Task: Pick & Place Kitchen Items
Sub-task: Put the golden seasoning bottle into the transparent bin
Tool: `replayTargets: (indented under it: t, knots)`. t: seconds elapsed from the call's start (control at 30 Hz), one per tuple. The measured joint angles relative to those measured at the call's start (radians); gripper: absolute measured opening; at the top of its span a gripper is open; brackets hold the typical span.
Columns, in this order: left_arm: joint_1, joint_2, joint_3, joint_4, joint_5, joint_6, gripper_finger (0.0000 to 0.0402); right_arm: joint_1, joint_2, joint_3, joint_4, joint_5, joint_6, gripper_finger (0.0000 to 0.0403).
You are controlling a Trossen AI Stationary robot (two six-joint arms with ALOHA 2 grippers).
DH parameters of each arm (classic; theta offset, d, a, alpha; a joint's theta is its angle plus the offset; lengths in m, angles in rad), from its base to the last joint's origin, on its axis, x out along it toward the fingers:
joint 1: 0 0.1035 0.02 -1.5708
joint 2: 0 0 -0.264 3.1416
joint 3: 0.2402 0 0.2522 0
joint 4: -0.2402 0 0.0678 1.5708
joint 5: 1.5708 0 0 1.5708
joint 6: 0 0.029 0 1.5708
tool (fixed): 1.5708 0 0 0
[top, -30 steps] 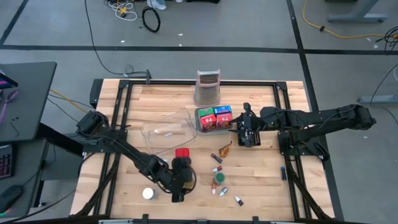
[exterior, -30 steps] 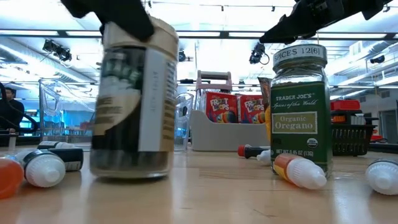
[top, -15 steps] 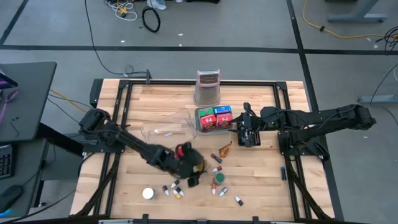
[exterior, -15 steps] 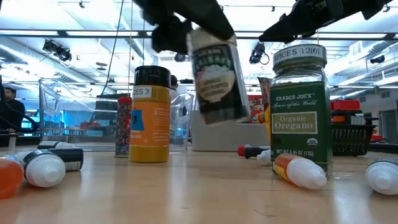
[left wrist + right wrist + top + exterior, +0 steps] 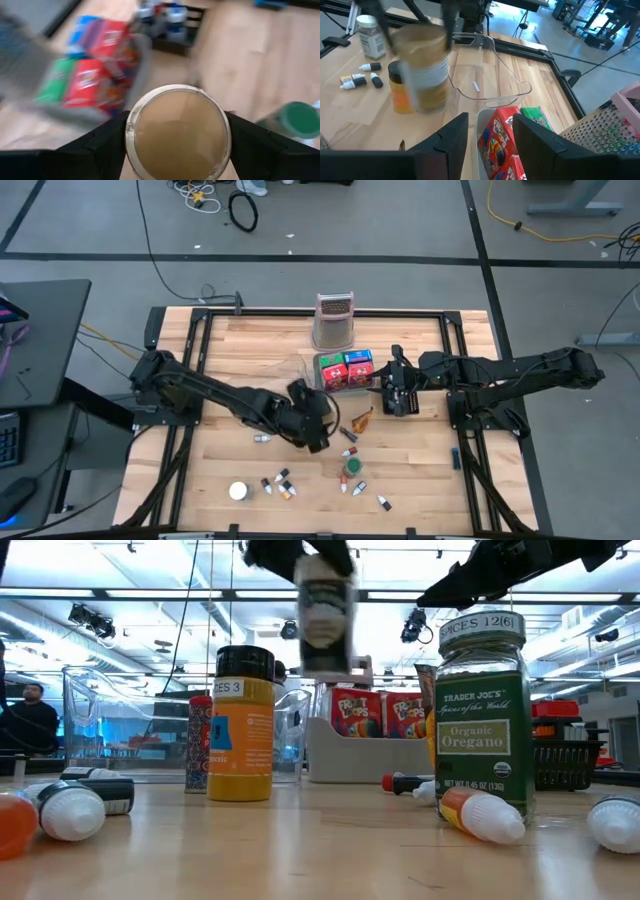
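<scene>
We carry a tan-lidded glass spice jar (image 5: 177, 132) upright, clamped in our left gripper (image 5: 312, 420), just short of the grey tray (image 5: 322, 383) of cereal packets (image 5: 346, 369), while our right gripper (image 5: 399, 397) waits open beside it.

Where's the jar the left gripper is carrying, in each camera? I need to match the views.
High: hidden beneath the left gripper, mid-table.
Low: jar aloft, top centre.
Left wrist: tan lid between the fingers.
Right wrist: blurred jar, left of centre.
Shared landmark: the red cereal boxes.
</scene>
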Motion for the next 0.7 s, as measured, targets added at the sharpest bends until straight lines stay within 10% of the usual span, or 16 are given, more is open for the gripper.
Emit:
replayTargets:
  t: [0.47, 0.7]
  knots:
    - [-0.012, -0.073, 0.082, -0.697, -0.142, -0.495, 0.0292, 0.000, 0.000, 0.000, -0.001, -0.002, 0.000, 0.0165]
    - [-0.031, -0.073, -0.048, -0.728, -0.094, -0.645, 0.0294, 0.000, 0.000, 0.000, -0.001, -0.002, 0.000, 0.0165]
